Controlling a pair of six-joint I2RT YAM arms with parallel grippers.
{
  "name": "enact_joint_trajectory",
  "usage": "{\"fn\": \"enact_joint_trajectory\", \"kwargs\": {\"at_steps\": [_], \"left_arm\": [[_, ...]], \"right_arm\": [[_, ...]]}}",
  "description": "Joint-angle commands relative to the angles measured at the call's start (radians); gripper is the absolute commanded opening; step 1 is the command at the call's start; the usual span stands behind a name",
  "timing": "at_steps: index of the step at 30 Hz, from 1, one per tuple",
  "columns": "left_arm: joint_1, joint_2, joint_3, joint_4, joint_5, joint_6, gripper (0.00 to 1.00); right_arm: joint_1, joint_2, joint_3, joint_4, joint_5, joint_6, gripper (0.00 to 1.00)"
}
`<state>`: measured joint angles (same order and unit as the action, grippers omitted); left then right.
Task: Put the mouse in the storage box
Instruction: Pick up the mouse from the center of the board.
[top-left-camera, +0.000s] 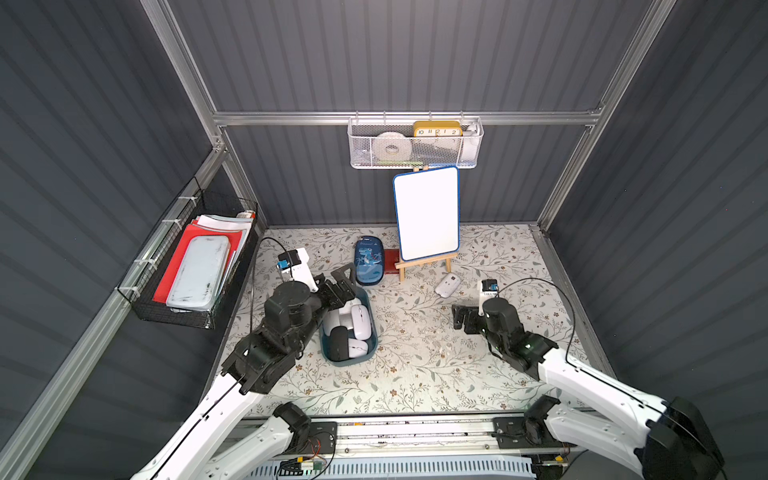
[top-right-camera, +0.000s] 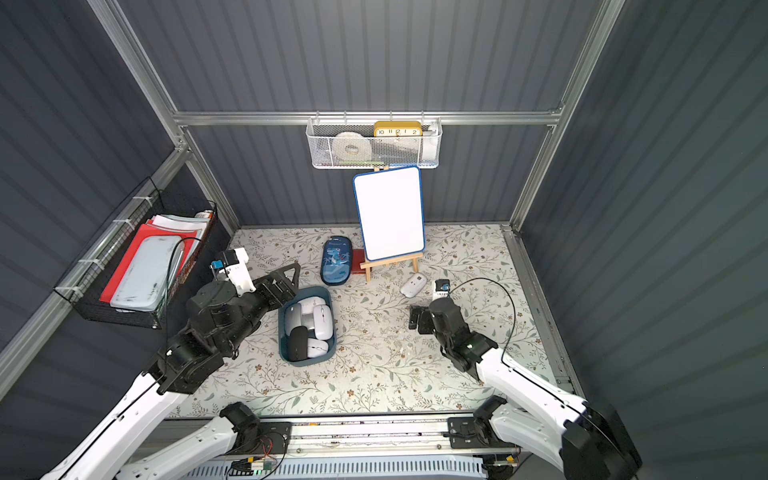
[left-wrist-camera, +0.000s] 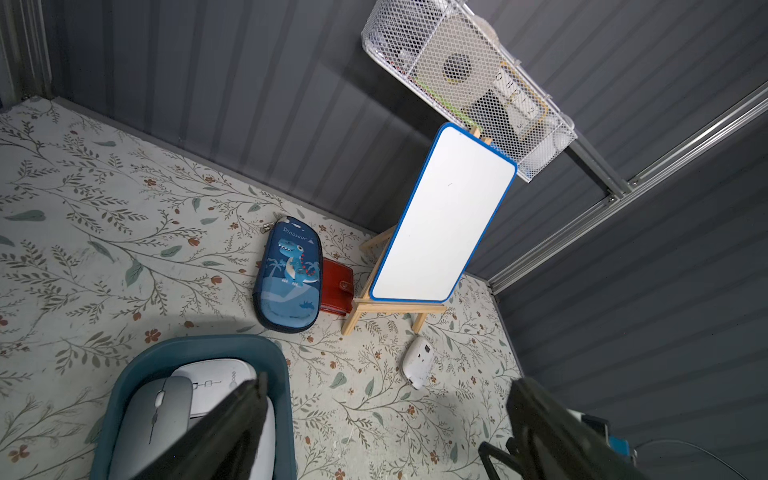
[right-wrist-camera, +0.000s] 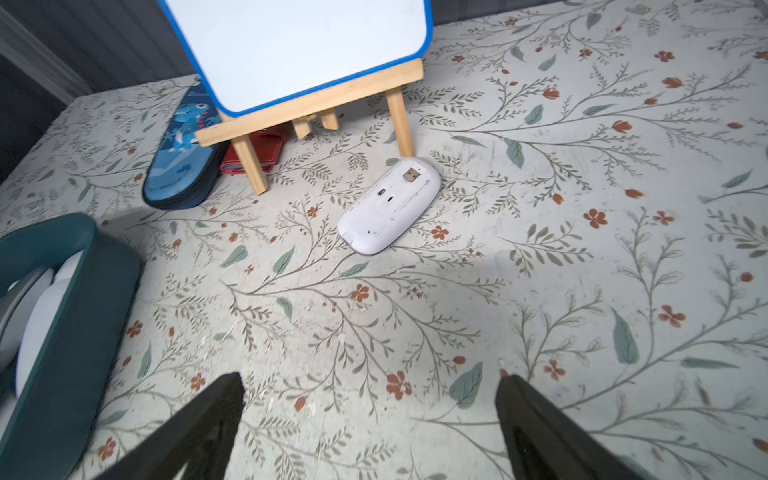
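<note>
white mouse (right-wrist-camera: 388, 205) lies belly-up on table (right-wrist-camera: 582, 291), touching or just beside easel leg (right-wrist-camera: 401, 124), well apart from storage box (right-wrist-camera: 83, 266). box already holds several mice (top-left-camera: 359, 320), so this one looks like last stray.
right fingers (right-wrist-camera: 536, 419) spread wide, empty, aimed at mouse but short of it: judged pre-grasp approach. flat upturned underside offers little; pinch across narrow sides seems best.
left fingers (left-wrist-camera: 232, 424) apart, empty, by box's far rim.
risk: knocking easel.

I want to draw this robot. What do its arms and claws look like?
The left arm and right arm are white tubes with chunky black joints and thin black cables looping along them. The left gripper and right gripper are black, each with two flat, pointed fingers.
</note>
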<state>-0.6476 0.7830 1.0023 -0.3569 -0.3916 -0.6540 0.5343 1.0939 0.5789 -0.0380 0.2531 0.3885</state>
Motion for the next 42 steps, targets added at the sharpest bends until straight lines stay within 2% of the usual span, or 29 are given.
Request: {"fn": "enact_joint_trajectory", "kwargs": {"at_steps": [1, 5, 9, 13, 18, 24, 31, 37, 42], "left_arm": [[-0.001, -0.002, -0.013, 0.017, -0.003, 0.014, 0.96], [-0.001, 0.005, -0.011, 0.006, -0.016, 0.002, 0.96], [-0.001, 0.008, -0.008, 0.001, -0.026, -0.001, 0.97], [-0.002, 0.003, -0.007, -0.004, -0.027, -0.005, 0.97], [-0.004, 0.012, -0.01, 0.0, -0.026, -0.001, 0.98], [-0.006, 0.059, -0.001, -0.001, -0.056, -0.002, 0.98], [-0.014, 0.068, 0.0, -0.006, -0.068, -0.001, 0.98], [-0.016, 0.067, -0.001, -0.005, -0.071, -0.001, 0.98], [-0.021, 0.076, 0.0, -0.007, -0.073, 0.001, 0.98]], "right_arm": [[-0.058, 0.178, 0.157, -0.196, -0.072, 0.081, 0.99], [-0.065, 0.404, 0.4, -0.342, -0.125, 0.19, 0.99], [-0.069, 0.576, 0.549, -0.378, -0.095, 0.319, 0.99], [-0.074, 0.704, 0.675, -0.483, -0.015, 0.427, 0.99], [-0.086, 0.811, 0.756, -0.505, 0.028, 0.477, 0.99], [-0.103, 0.927, 0.829, -0.497, -0.037, 0.465, 0.99], [-0.104, 0.994, 0.866, -0.504, -0.045, 0.427, 0.98], [-0.106, 1.028, 0.876, -0.516, -0.021, 0.371, 0.93], [-0.106, 1.048, 0.887, -0.519, -0.016, 0.288, 0.84]]}}
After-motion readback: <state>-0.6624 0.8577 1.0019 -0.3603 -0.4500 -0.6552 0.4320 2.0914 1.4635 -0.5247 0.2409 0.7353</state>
